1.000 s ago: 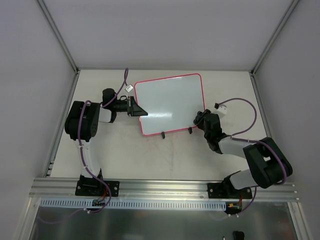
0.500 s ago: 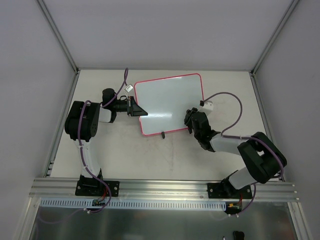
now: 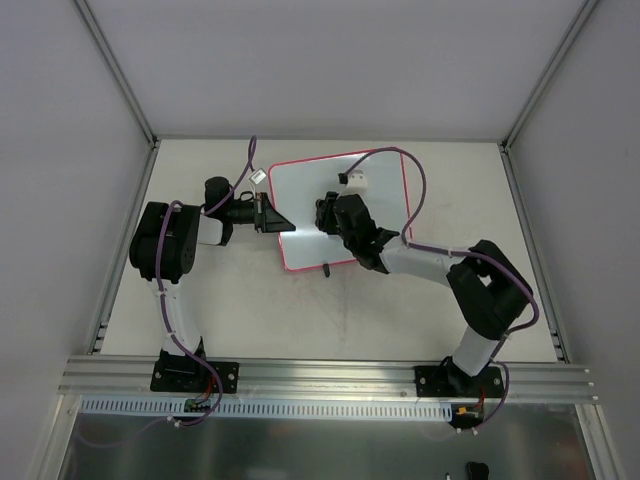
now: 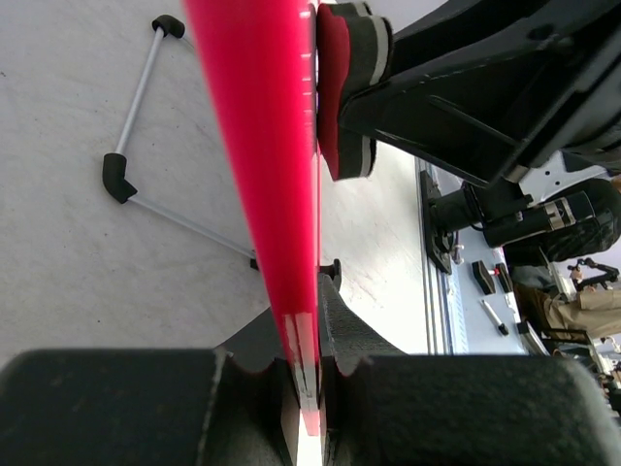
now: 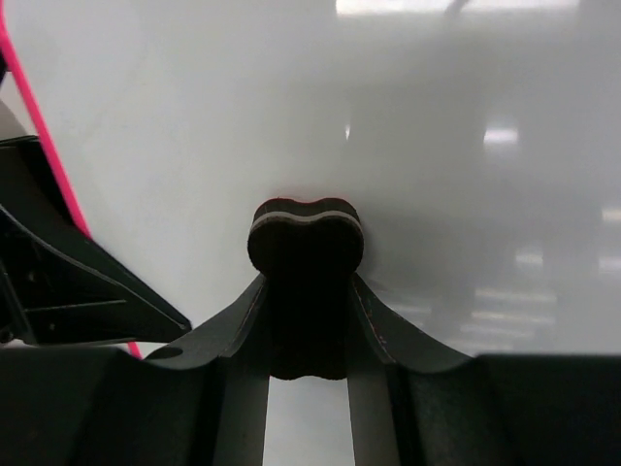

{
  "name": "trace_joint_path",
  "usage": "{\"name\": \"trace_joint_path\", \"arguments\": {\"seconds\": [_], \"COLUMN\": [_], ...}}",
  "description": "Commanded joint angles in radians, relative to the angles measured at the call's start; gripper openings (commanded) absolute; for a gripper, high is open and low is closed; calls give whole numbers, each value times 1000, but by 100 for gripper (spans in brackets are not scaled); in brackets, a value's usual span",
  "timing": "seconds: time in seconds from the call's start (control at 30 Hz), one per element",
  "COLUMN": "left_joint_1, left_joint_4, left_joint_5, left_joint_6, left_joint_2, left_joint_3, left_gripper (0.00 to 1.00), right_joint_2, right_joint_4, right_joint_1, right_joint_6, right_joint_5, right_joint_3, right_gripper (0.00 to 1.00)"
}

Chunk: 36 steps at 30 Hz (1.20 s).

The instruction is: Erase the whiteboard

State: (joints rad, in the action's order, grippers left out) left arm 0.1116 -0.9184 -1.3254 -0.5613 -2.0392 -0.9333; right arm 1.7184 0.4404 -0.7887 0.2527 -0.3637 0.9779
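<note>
Cream tabletop (image 3: 350, 320) bears whiteboard (image 3: 300, 200); grey walls (image 3: 330, 60)

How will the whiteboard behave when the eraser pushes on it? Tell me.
Probably stiff: the whiteboard runs straight out of the left gripper. Likely slick: its glossy face mirrors lights around the eraser. It seems light enough to skid, so the clamp probably matters.

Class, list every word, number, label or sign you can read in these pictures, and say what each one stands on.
No text can be read anywhere.
Glossy white pink-framed whiteboard: no writing visible, only glare.
Small white tag on the right arm's purple cable: too small to read.
Small white tag by the left arm's cable: too small to read.
Black-and-red bone-shaped eraser: no marking visible.
</note>
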Motion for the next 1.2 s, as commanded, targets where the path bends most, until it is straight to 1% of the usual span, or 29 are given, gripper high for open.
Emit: {"name": "trace_joint_path", "arguments": {"seconds": [0.0, 0.23, 0.43, 0.57, 0.7, 0.97, 1.1, 1.17], "left_joint_1": [13, 13, 13, 13, 13, 13, 13, 13], "left_joint_4": [-10, -10, -10, -10, -10, -11, -11, -11], "left_joint_5": [43, 43, 43, 43, 43, 42, 43, 43], "left_joint_6": [106, 104, 104, 104, 104, 104, 104, 104], "left_joint_2": [-3, -3, -6, -4, -4, -3, -3, -3], "left_joint_3": [17, 17, 16, 14, 16, 16, 16, 16], "left_gripper": [0, 0, 0, 0, 0, 0, 0, 0], "right_joint_2": [93, 196, 191, 141, 75, 3, -26, -40], "right_joint_4": [-184, -348, -362, -365, -368, -385, -391, -390], "right_joint_1": [-41, -96, -104, -93, -43, 107, 202, 229], "right_joint_6": [-70, -139, -139, -153, -158, -152, -141, -133], "right_joint_5": [16, -4, -47, -148, -188, -181, -166, -153], "right_joint_3": [126, 321, 292, 211, 138, 58, 18, -7], "right_gripper": [0, 0, 0, 0, 0, 0, 0, 0]}}
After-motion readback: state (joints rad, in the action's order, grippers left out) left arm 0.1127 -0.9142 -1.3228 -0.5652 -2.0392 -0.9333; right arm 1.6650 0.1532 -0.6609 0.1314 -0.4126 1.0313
